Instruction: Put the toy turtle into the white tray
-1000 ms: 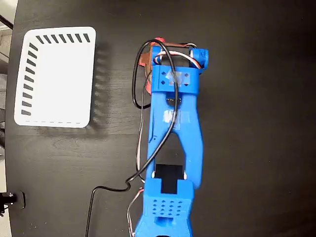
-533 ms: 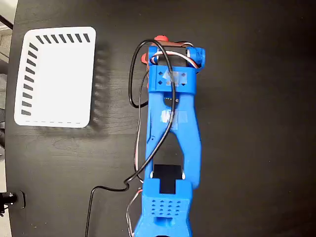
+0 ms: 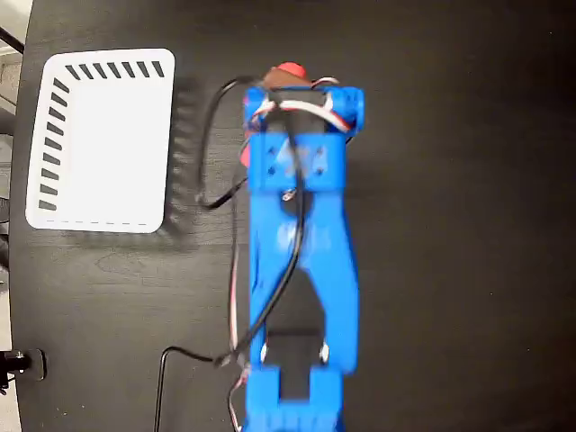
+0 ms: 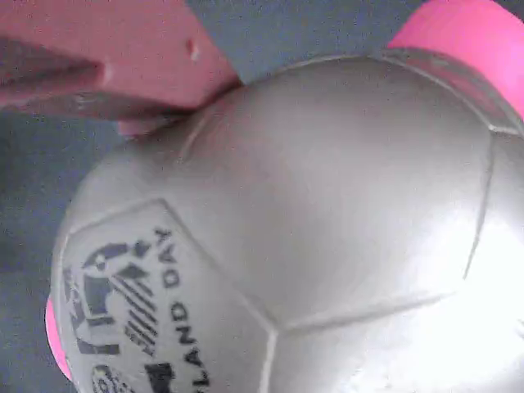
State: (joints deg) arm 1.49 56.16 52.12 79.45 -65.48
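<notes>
I held the toy turtle (image 4: pixel 311 213) clamped in my gripper (image 4: pixel 246 90), one pink finger (image 4: pixel 106 57) pressed against its shell so it would not slip. It hung near the table's (image 3: pixel 468 270) far edge, well apart from the white tray (image 3: pixel 99 144) at the far left corner.

The arm (image 3: pixel 297 261) is built from bright blue plastic segments, with a forked link widening toward a boxy base. Black, white and red cables (image 3: pixel 270 270) are looped along it, and small screw holes are seen on the wrist block (image 3: pixel 297 160).
</notes>
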